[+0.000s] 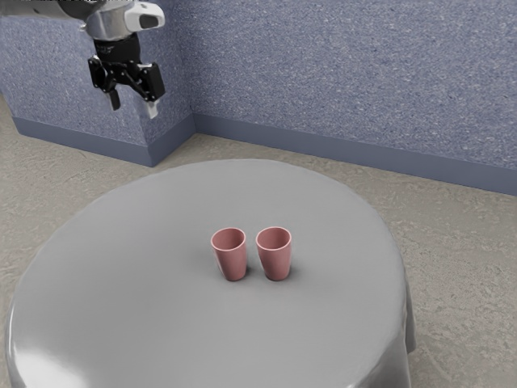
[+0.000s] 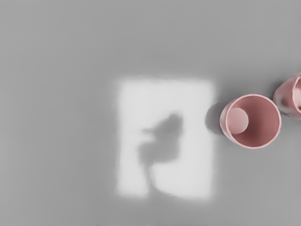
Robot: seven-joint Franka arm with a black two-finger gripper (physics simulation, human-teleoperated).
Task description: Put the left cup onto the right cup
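Standing upright: L cup, R cup – pink, tapered

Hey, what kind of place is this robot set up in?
Probably a bare simulated test room rather than a home. There is a round grey table with just a left cup and a right cup, a speckled blue wall, and a beige floor.
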